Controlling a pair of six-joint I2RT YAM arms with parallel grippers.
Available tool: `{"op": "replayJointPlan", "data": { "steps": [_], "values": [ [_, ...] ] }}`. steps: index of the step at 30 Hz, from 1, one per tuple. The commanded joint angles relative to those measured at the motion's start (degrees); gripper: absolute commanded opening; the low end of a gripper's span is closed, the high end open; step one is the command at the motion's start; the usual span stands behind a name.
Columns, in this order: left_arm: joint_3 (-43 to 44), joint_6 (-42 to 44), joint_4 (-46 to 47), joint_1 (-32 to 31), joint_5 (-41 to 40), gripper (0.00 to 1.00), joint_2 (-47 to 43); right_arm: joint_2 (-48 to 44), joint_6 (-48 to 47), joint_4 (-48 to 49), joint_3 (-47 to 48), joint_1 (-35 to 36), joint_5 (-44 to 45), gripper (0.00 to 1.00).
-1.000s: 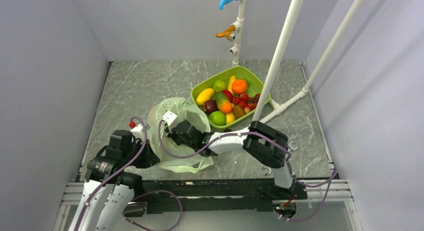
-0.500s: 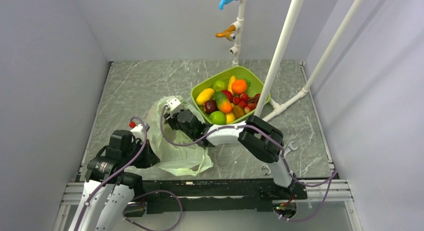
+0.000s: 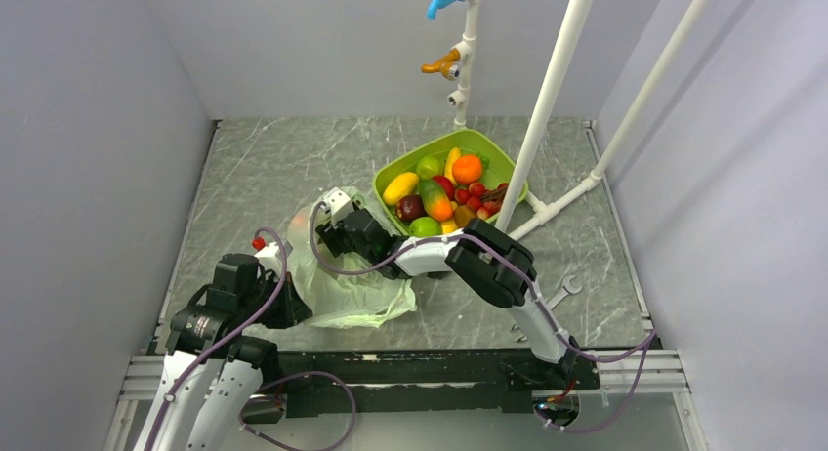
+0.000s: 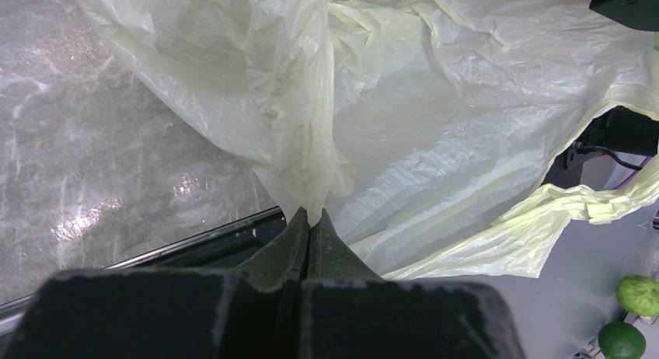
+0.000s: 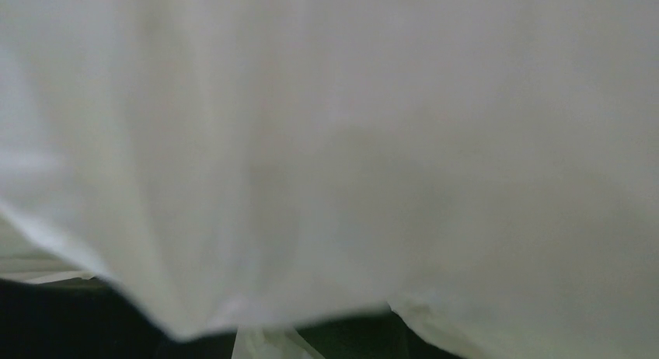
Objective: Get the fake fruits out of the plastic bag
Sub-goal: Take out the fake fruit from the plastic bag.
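From above, the pale-green plastic bag [image 3: 363, 300] lies crumpled on the grey surface [image 3: 264, 168], just left of a green tray [image 3: 402, 166] where the fake fruits [image 3: 439, 192] are piled. The left pincer [image 3: 299, 312] meets the bag's near left edge. The right pincer [image 3: 328, 238] is sunk among the bag's far folds, and I cannot tell whether it is apart or together. At the left wrist, the pincer [image 4: 311, 219] is pressed together on a fold of the bag [image 4: 466, 141]. At the right wrist, blurred bag film [image 5: 326, 141] fills the view and hides the fingers.
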Motion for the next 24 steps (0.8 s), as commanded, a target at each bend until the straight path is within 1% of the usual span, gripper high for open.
{"op": "replayJointPlan", "data": {
  "steps": [1,9,13,20,24],
  "values": [
    [0.05,0.77,1.94,0.31,0.83,0.0,0.13,1.06,-0.23,-0.93,1.86,-0.35,-1.38,0.65],
    [0.05,0.82,1.85,0.31,0.8,0.0,0.29,-0.69,1.15,-0.77,-2.21,-0.36,-1.59,0.7],
    [0.01,0.73,1.85,0.33,0.7,0.0,0.21,-1.26,2.67,-0.74,-2.69,-0.38,-1.05,0.68],
    [0.05,0.65,1.86,0.32,0.64,0.0,0.04,-8.03,3.6,-0.52,-4.34,-0.22,-4.35,0.51],
    [0.05,0.64,1.85,0.38,0.67,0.0,-0.19,-14.25,4.77,-0.01,-7.56,-0.01,-5.65,0.28]
  ]
}}
